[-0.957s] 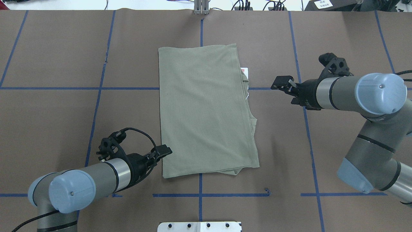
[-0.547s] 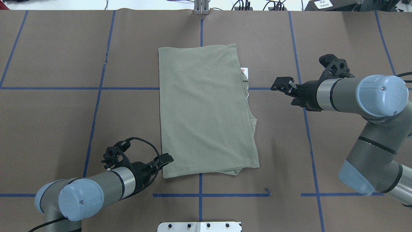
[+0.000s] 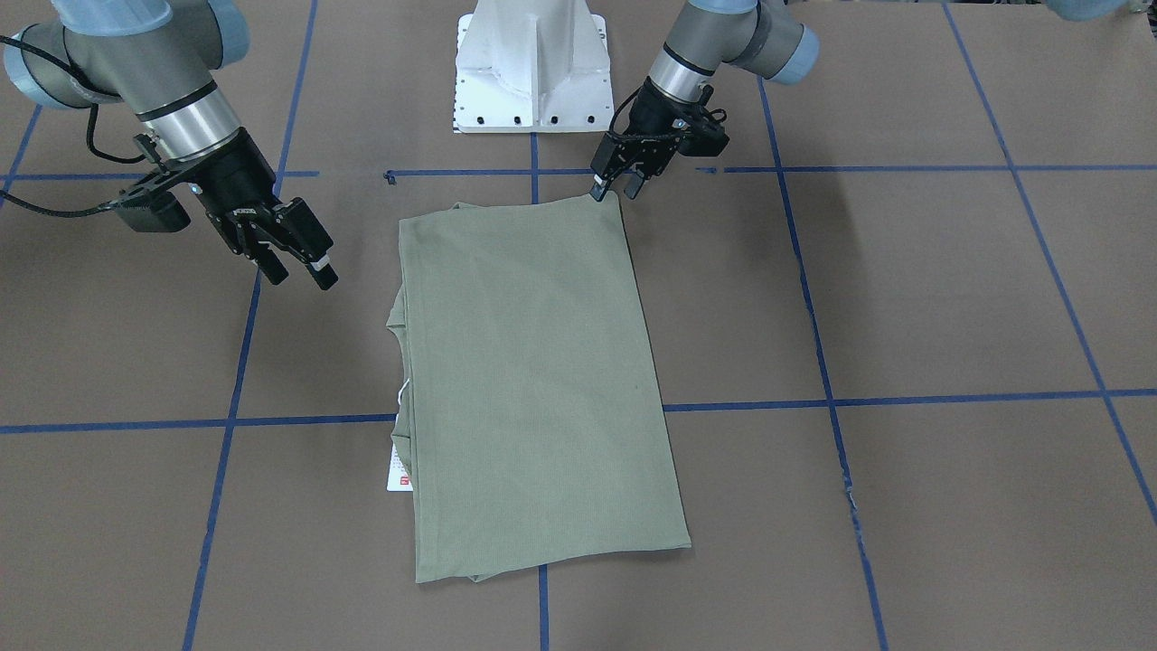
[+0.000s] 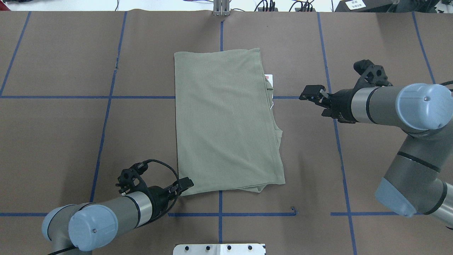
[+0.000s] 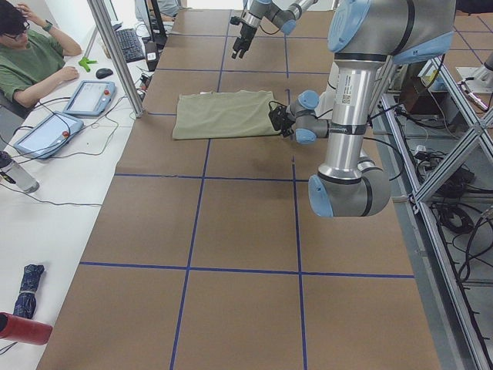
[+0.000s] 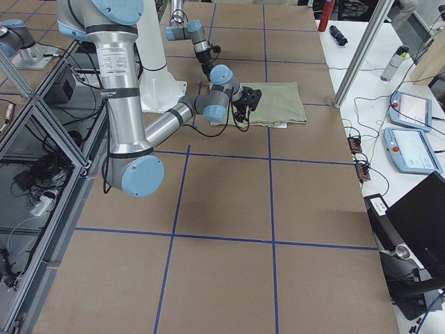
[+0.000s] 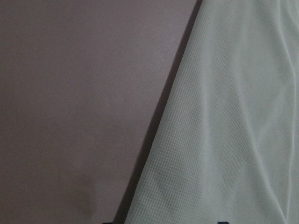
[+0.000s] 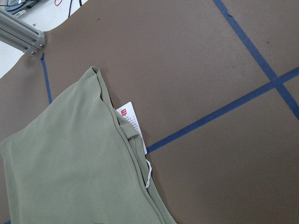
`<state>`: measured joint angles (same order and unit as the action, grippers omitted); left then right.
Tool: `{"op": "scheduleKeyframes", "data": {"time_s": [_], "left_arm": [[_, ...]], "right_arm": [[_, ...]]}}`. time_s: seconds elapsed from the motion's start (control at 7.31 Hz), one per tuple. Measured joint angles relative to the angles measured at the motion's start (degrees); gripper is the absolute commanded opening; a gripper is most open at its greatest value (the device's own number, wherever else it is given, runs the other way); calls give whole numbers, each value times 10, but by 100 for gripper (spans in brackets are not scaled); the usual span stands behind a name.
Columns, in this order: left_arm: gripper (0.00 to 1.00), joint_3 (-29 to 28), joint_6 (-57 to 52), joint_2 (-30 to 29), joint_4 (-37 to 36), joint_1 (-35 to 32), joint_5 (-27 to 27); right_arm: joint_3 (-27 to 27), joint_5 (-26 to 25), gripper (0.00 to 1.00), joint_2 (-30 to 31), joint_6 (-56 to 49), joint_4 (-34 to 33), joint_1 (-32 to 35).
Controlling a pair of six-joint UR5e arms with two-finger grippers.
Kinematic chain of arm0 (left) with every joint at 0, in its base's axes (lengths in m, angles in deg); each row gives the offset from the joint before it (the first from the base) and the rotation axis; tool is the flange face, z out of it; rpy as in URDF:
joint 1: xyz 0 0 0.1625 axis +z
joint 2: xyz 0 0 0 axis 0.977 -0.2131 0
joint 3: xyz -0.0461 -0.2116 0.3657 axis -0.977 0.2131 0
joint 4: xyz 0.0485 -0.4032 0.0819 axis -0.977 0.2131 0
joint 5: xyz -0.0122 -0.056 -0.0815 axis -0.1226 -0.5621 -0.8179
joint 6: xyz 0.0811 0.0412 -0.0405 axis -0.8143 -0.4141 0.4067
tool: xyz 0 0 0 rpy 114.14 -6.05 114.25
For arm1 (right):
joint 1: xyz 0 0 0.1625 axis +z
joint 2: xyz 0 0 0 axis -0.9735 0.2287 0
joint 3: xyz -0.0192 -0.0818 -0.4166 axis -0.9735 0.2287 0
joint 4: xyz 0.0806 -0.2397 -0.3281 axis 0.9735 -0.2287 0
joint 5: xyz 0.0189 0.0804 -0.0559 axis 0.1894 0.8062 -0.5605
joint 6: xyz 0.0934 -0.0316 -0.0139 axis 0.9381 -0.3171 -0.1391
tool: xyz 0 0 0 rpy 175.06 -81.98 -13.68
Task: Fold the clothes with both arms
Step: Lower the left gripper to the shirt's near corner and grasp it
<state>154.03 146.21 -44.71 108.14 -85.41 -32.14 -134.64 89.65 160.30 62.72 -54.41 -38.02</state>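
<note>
The left hand [image 3: 616, 192] is sitting low at one corner of the shirt [image 4: 226, 124], the lower left corner in the overhead view. Its two black fingers are standing apart on either side of the cloth's edge and are not pinching it. Its wrist camera is showing fine gridded knit filling the right half of the picture, with dull brown surface on the left. The right hand [image 3: 303, 274] is hanging apart from the shirt at the right of the overhead view, with its fingers also spread and nothing between them. The shirt is lying flat in the middle of the bench [image 4: 63, 134], folded into a long sage-green rectangle that is narrower at the top of the overhead view. Its top face is looking smooth, matte and evenly ribbed. Along its right edge in that view, several soft layers are stacking and slightly stepping out. A white card hang tag [image 8: 128, 115] with a red mark is peeking from under them, and a thin white cord [image 8: 148, 170] is looping beside it. The bench is wearing a flat brown covering crossed by blue tape lines [image 4: 70, 97].
</note>
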Motion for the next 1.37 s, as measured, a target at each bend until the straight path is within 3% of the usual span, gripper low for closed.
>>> {"op": "scheduleKeyframes", "data": {"time_s": [1.37], "left_arm": [[79,-20,-18,-12,-1,4,0]], "right_arm": [[-4,-1,98,3,-4,0,-1]]}}
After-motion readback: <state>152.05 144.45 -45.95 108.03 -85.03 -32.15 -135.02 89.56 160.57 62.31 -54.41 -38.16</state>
